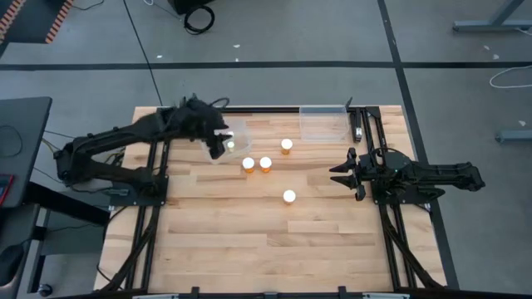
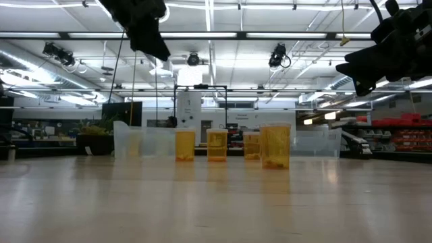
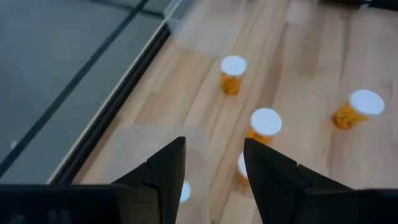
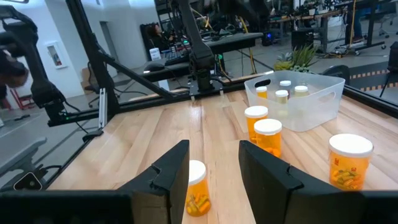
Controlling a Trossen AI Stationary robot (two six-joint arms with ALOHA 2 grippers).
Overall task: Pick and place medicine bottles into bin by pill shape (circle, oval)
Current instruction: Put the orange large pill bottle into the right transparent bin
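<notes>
Glare hides bottles (image 1: 229,146) under left pincer (image 1: 223,141).

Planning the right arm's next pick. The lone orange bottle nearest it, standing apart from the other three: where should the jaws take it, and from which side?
Probably from straight above, jaws closing across the orange body just under the white cap. The lone bottle stands upright with bare table all round, so nothing blocks either jaw. The right gripper hangs open close beside it.

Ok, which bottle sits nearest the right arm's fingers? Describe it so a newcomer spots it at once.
Start at the wooden table and find the right gripper at its right side. Just left of it stands one orange bottle with a white cap. It stands alone, nearest the front edge, while the other three loose bottles cluster farther back toward the bins.
</notes>
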